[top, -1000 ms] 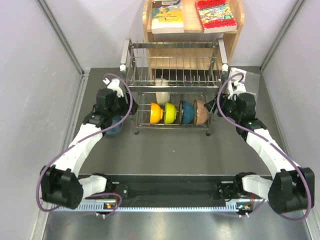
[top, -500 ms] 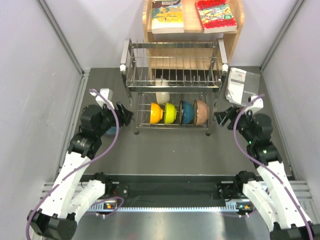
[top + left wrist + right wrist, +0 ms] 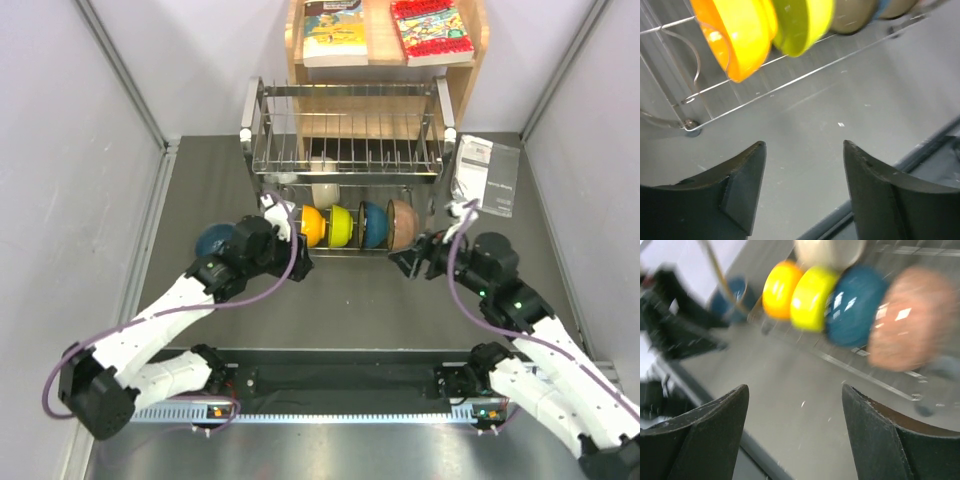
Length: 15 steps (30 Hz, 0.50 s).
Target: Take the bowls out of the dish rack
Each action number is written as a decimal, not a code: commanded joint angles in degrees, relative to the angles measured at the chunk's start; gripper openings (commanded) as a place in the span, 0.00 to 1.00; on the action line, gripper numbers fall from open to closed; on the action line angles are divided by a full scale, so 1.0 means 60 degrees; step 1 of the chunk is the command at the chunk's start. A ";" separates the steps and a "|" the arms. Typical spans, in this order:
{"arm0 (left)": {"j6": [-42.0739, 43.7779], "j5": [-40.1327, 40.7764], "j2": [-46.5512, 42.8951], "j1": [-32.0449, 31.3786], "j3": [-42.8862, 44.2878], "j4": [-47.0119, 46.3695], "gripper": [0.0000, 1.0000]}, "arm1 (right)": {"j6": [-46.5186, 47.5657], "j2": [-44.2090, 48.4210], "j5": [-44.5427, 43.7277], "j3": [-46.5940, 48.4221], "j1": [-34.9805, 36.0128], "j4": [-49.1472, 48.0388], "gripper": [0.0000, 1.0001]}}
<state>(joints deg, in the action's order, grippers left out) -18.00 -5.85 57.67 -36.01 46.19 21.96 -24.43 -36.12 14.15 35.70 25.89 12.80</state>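
The table spreads under both grippers. The rack stands just ahead of them, its lower tier facing their fingers. The light blue bowl sits on the table outside the rack, behind the left gripper and beside its wrist. Four small bowls stand on edge in the lower tier. The orange bowl and lime bowl are near the left gripper, and the teal bowl and tan bowl are ahead of the right gripper. A cream bowl shows behind that row, though blur hides what it rests on. Both grippers hang with jaws spread wide, holding nothing and touching nothing.
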 commanded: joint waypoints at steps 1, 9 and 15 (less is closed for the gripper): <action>-0.0047 0.1848 0.0510 -0.0180 0.0314 -0.0699 0.74 | 0.0715 -0.0849 -0.1606 0.0582 0.1745 -0.0214 0.76; 0.0465 0.2338 0.1286 -0.0165 0.0489 -0.1695 0.76 | 0.1227 -0.1333 -0.2328 0.0627 0.2524 -0.0639 0.75; 0.0334 0.2190 0.2253 -0.0297 0.0563 -0.2662 0.75 | 0.1361 -0.1789 -0.3530 0.0906 0.3755 -0.0228 0.75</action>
<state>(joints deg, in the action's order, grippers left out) -16.32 6.50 69.34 -37.06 47.64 13.15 -17.91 -47.33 -1.06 38.39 43.68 12.56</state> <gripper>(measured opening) 0.754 0.748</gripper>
